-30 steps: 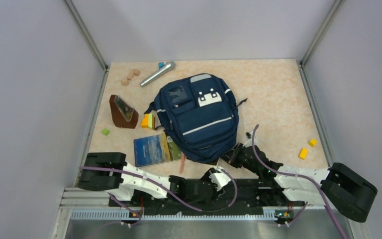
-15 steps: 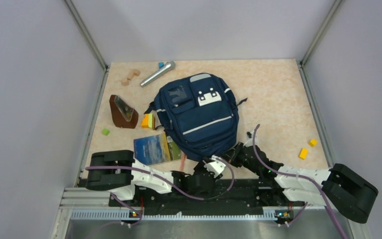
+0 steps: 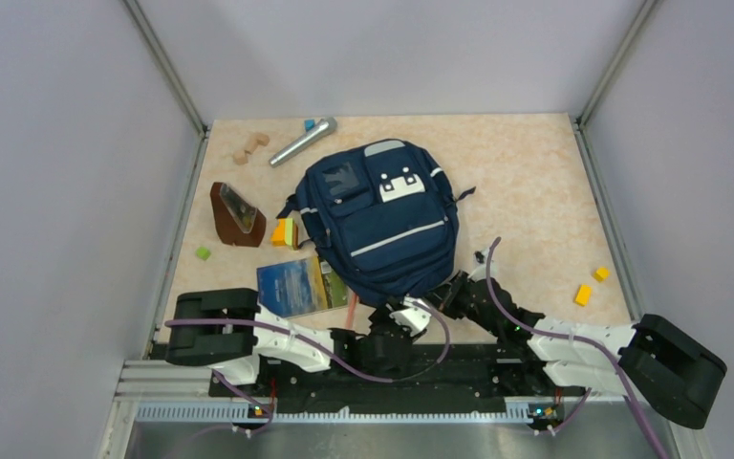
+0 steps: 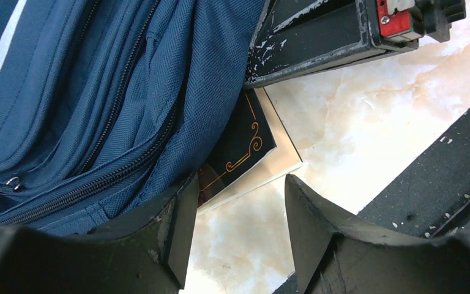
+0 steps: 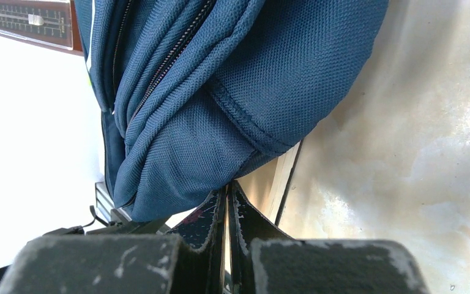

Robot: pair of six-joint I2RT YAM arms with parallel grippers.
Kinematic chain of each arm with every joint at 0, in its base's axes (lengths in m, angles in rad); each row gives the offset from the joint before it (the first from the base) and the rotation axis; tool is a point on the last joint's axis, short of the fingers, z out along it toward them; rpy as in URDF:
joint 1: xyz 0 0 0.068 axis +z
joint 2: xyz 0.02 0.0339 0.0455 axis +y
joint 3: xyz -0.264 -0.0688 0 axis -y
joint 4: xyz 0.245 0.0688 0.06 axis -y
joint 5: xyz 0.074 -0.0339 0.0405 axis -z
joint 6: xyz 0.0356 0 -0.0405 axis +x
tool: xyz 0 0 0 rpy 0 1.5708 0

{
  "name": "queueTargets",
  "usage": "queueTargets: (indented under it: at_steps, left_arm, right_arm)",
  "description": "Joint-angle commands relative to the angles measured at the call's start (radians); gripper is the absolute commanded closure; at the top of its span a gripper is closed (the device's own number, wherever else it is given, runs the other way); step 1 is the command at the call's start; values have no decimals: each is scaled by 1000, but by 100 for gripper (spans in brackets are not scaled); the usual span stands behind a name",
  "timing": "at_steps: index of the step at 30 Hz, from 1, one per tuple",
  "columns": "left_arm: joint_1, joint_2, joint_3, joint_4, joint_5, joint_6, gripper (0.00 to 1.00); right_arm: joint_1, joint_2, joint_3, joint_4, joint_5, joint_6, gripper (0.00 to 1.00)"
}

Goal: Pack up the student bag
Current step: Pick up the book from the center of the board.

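On beige marbled table (image 3: 535, 191), navy grey-striped student bag (image 3: 382, 225); left gripper (image 4: 237, 208) spread, right gripper (image 5: 227, 191) pressed together.

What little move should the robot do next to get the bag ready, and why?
Probably slide the open left pincer sideways to the small zipper pull and pinch it. The student bag looks zipped shut, so nothing can go in yet. The shut right pincer sits at the bag's near edge, perhaps steadying it.
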State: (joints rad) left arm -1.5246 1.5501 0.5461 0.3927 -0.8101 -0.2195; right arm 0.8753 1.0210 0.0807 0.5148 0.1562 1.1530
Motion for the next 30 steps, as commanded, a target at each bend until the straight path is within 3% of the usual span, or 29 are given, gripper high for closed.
queueTargets:
  at_steps: [1,8,14,16,21,22,24,27,30]
  left_arm:
    - [7,22,3,83,-73,64,41]
    - [26,73,-5,171,-71,127,38]
    - [52,87,-22,269,-68,176,46]
    - [52,100,-24,310,-59,207,52]
    - [52,120,-8,353,-64,262,95]
    - [52,113,-5,351,-66,265,100]
    - [52,93,-1,347,-87,267,100]
    - [62,39,7,316,-106,254,100]
    - [89,-39,40,194,-64,183,100]
  right_arm:
    - [5,-7,56,126,21,6,100]
    - [5,9,57,148,8,9,100]
    - [5,8,57,148,5,11,100]
    - [5,2,57,143,6,8,100]
    - [5,-52,57,82,30,0,100]
    - [5,-73,57,59,39,-4,100]
    - [5,-131,66,-10,57,-22,100]
    - [5,-243,98,-174,110,-74,85]
    - [-3,-368,108,-323,170,-107,60]
